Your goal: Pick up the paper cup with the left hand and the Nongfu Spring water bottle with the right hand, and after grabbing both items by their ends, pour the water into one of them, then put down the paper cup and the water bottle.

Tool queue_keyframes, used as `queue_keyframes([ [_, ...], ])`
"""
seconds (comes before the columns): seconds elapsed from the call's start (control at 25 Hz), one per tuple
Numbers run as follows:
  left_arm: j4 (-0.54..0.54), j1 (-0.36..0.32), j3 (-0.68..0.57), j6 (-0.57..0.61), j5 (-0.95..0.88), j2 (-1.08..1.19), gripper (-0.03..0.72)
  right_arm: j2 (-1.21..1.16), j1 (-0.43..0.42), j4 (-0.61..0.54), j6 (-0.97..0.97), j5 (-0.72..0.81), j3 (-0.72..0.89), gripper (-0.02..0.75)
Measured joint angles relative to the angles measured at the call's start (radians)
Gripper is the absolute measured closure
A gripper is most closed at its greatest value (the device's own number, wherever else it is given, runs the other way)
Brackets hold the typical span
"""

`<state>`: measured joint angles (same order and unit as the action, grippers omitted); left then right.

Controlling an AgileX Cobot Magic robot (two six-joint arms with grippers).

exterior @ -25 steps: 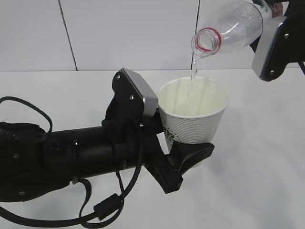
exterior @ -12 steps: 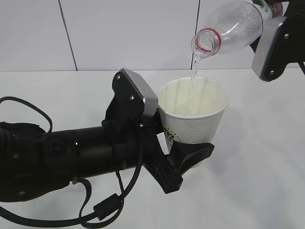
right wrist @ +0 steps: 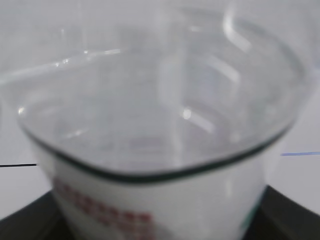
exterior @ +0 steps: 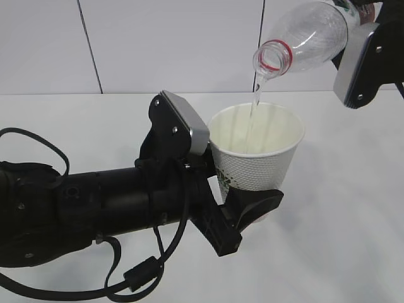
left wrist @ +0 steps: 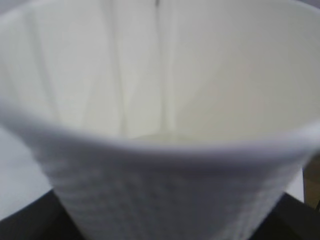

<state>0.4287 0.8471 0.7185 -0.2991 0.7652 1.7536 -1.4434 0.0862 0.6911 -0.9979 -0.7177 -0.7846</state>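
The left hand, filling the lower left, clamps the paper cup upright at centre frame. At upper right, the right hand grips the tilted Nongfu Spring water bottle (mouth down-left); the water streams thinly into the cup.

White table fills the lower half here, plain and matte, with soft grey shadows lying on it at the right. Behind it stands a pale wall, meeting the tabletop in a straight line across the view. Two thin dark seams run down that wall, one on the left slanting slightly, one nearer the right.
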Motion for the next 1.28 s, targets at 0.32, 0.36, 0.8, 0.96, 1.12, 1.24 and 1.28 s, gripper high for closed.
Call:
queue_keyframes([
  [0.32,0.0,0.0,0.0,0.0,0.0,0.0,0.128,0.0,0.0,0.0,-0.002,-0.001,0.0,0.235],
  [0.36,0.0,0.0,0.0,0.0,0.0,0.0,0.128,0.0,0.0,0.0,-0.002,-0.001,0.0,0.235],
  [0.8,0.0,0.0,0.0,0.0,-0.001,0.0,0.129,0.0,0.0,0.0,-0.003,-0.001,0.0,0.235],
  [0.96,0.0,0.0,0.0,0.0,-0.001,0.0,0.129,0.0,0.0,0.0,-0.003,-0.001,0.0,0.235],
  [1.12,0.0,0.0,0.0,0.0,-0.001,0.0,0.129,0.0,0.0,0.0,-0.003,-0.002,0.0,0.235],
  [1.24,0.0,0.0,0.0,0.0,-0.001,0.0,0.129,0.0,0.0,0.0,-0.003,-0.004,0.0,0.235],
  [1.28,0.0,0.0,0.0,0.0,-0.001,0.0,0.129,0.0,0.0,0.0,-0.003,-0.004,0.0,0.235],
])
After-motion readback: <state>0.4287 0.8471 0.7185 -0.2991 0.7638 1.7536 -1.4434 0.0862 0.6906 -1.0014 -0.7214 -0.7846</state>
